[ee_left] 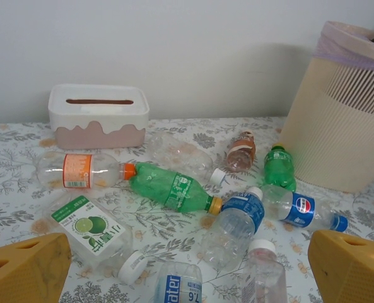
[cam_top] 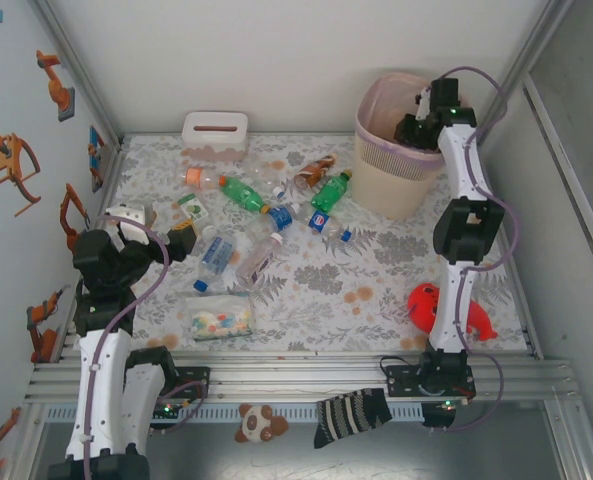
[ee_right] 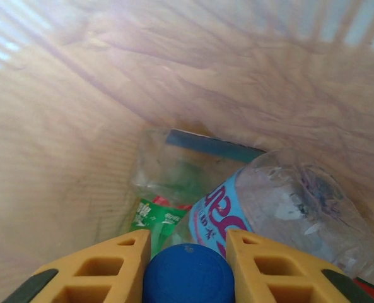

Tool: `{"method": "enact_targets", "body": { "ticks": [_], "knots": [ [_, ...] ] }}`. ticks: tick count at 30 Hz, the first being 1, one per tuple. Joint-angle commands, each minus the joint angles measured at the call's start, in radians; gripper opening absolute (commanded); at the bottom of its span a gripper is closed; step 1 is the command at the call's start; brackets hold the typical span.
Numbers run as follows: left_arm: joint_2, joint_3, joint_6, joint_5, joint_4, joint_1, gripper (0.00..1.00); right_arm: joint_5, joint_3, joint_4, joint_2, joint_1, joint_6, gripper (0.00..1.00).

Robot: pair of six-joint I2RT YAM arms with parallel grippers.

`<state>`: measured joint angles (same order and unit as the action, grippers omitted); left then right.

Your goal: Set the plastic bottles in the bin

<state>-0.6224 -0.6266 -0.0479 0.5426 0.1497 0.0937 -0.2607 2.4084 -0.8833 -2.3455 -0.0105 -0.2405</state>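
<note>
White tissue box (cam_top: 214, 135), clear packet (cam_top: 217, 320), red toy (cam_top: 423, 303), striped sock (cam_top: 351, 414), panda plush (cam_top: 259, 423)

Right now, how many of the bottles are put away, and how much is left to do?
Done: at least one clear green-labelled bottle lies inside the bin. In hand: the right gripper holds a blue-capped bottle down inside it. Left: many bottles lie on the table; the left gripper is open near them.

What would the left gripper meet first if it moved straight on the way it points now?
Probably the back wall or the bin, passing over the bottles on the table; depth is unclear.
</note>
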Motion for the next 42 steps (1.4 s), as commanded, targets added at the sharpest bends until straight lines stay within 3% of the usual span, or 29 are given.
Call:
{"method": "enact_targets", "body": {
  "ticks": [1, 10, 20, 29, 34, 42],
  "knots": [
    [0.001, -0.026, -0.007, 0.011, -0.019, 0.008, 0.96, 0.061, 0.041, -0.062, -0.016, -0.003, 0.038, 0.44],
    [-0.005, -0.030, -0.027, 0.013, -0.020, 0.017, 0.96, 0.061, 0.088, -0.055, 0.082, -0.003, 0.010, 0.60],
    [-0.063, -0.091, -0.077, -0.071, 0.078, 0.027, 0.96, 0.052, 0.086, -0.055, 0.234, 0.007, -0.005, 0.60],
    [-0.163, -0.151, -0.072, -0.051, 0.167, 0.029, 0.99, 0.051, 0.060, -0.063, 0.367, 0.032, -0.006, 0.59],
    [-0.201, -0.165, -0.069, -0.026, 0.182, 0.029, 1.00, 0.043, 0.025, -0.057, 0.409, 0.035, -0.009, 0.54],
    [-0.194, -0.153, -0.067, -0.015, 0.169, 0.029, 1.00, -0.034, -0.077, -0.016, 0.378, 0.035, -0.037, 0.32]
  ]
}}
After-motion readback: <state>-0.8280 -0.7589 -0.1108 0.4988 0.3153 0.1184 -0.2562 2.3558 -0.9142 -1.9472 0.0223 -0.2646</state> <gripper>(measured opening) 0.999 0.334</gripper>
